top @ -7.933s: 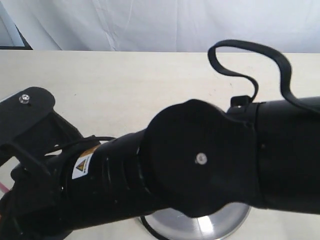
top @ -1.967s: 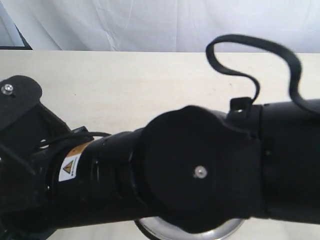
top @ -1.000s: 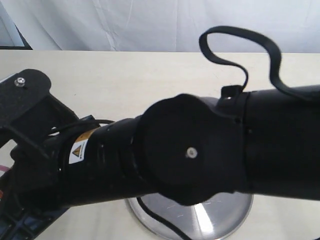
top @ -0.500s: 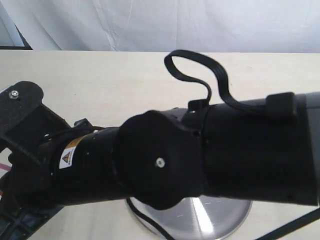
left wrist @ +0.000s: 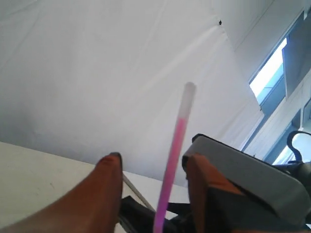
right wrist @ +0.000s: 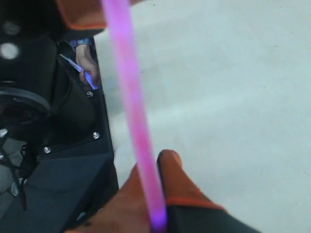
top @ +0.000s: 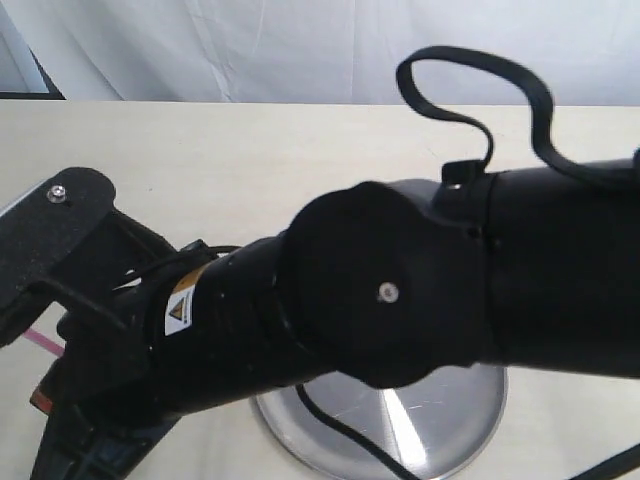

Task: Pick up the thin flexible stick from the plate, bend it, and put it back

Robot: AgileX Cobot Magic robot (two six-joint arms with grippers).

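Left wrist view: the thin flexible stick (left wrist: 171, 160) stands between the jaws of the left gripper (left wrist: 153, 158), which are held apart. The right gripper (right wrist: 153, 166) is pressed together on the stick's pink part — off the plate (top: 450, 440), which lies near, half under the black arm (top: 400, 300).

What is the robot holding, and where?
The thin pink stick, up off the plate. It passes between the left gripper fingers, spread, and touches a right gripper finger; pinch point cannot be told.
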